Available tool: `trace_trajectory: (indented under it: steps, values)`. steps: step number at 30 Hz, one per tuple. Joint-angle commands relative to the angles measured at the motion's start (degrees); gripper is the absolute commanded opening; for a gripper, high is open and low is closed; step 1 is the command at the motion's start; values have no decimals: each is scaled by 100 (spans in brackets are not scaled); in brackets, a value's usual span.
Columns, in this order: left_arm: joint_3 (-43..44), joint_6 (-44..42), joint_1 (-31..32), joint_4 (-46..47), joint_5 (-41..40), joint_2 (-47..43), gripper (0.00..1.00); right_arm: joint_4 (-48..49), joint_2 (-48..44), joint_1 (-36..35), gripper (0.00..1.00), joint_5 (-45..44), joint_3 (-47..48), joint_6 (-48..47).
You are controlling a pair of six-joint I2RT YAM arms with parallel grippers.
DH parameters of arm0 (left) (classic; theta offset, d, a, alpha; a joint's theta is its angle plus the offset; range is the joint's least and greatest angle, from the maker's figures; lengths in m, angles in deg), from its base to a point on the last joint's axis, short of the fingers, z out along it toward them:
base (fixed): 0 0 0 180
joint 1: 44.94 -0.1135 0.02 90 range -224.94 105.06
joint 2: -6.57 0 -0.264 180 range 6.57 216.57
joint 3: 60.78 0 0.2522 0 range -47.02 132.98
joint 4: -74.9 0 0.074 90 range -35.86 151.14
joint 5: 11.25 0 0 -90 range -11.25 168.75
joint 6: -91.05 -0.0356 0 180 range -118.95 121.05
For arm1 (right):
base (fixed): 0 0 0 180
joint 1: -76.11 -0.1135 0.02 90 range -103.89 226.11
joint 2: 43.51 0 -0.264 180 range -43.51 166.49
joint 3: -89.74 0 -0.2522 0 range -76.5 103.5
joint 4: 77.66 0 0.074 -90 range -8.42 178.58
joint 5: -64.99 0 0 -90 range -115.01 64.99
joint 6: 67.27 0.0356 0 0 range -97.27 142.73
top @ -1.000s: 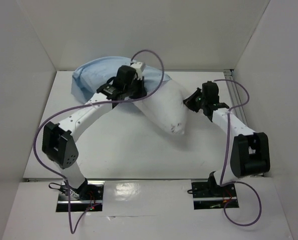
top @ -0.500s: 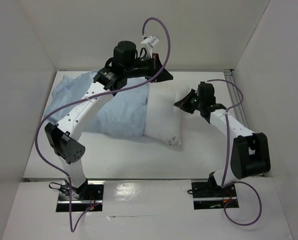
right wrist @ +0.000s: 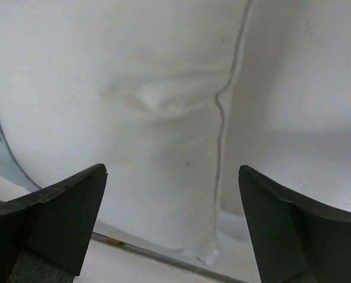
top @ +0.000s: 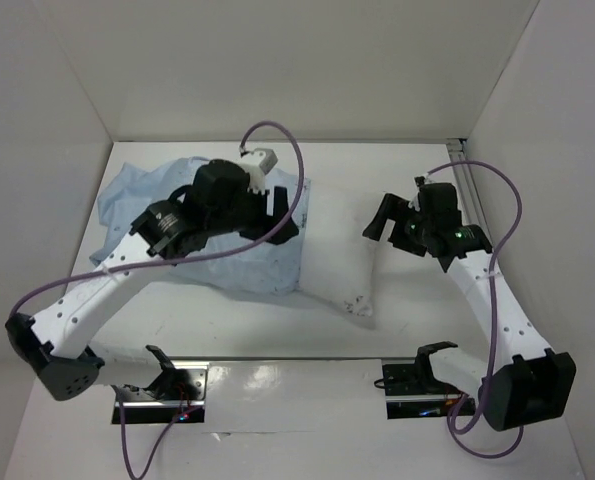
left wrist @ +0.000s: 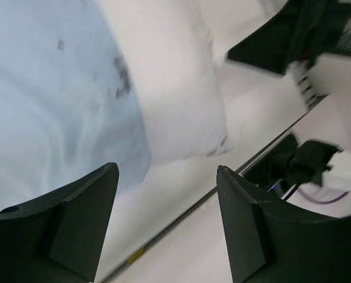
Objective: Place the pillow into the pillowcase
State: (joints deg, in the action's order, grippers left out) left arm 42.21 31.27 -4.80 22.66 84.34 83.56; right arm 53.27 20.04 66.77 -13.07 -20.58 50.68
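The light blue pillowcase (top: 242, 265) lies wrinkled on the left of the table, with the left half of the white pillow (top: 337, 250) inside it. The right half of the pillow sticks out, with one corner towards the front edge. My left gripper (top: 285, 212) hovers over the case's mouth, open and holding nothing. Its wrist view shows the pillowcase (left wrist: 51, 100), the pillow (left wrist: 169, 88) and bare table between the fingers (left wrist: 166, 171). My right gripper (top: 375, 220) stands open just right of the pillow. Its wrist view (right wrist: 172, 171) shows the pillow's seam (right wrist: 222, 118) ahead.
White walls enclose the table on the left, back and right. A metal rail (top: 467, 170) runs along the right wall. A dark strip (right wrist: 151, 253) marks the table's front edge, and the arm bases (top: 162, 385) (top: 422, 385) sit in front of it. Purple cables loop over both arms.
Both grippers were shut and are now open. The left arm has risen. The pillow and pillowcase have settled flat on the table, and the right gripper has backed off to the right.
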Motion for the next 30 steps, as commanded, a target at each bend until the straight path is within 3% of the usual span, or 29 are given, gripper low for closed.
trace_trajectory:
  steps: [1,5,8,14,18,20,23,24,26,30]
  values:
    - [-722,282,415,-511,-1523,-439,80,-1029,-352,29,100,-395,332,-456]
    - [-689,520,495,-678,-1982,-501,74,-1110,-650,29,100,16,-19,-509]
    - [-626,581,740,-994,-1982,-326,71,-943,-765,29,100,1167,-396,-737]
    - [-1899,1381,1917,-987,-2325,-447,70,-943,-704,-191,100,1749,-741,-1062]
    - [-2742,1768,2235,-417,-2211,-571,55,-943,-484,-304,100,2083,-855,-1273]
    - [-3190,1926,2297,-257,-2307,-571,60,-890,-484,-366,100,2032,-908,-1274]
    - [-3622,1804,2297,305,-2395,-292,89,-768,-484,-419,100,1926,-969,-1160]
    - [-3684,1743,2297,463,-2474,-177,93,-767,-423,-419,100,1926,-969,-1107]
    - [-3798,1611,2297,936,-2693,69,99,-636,-370,-419,100,1926,-1021,-1055]
    - [-4114,1496,2297,1814,-3045,518,100,-635,-317,-419,100,1847,-970,-1054]
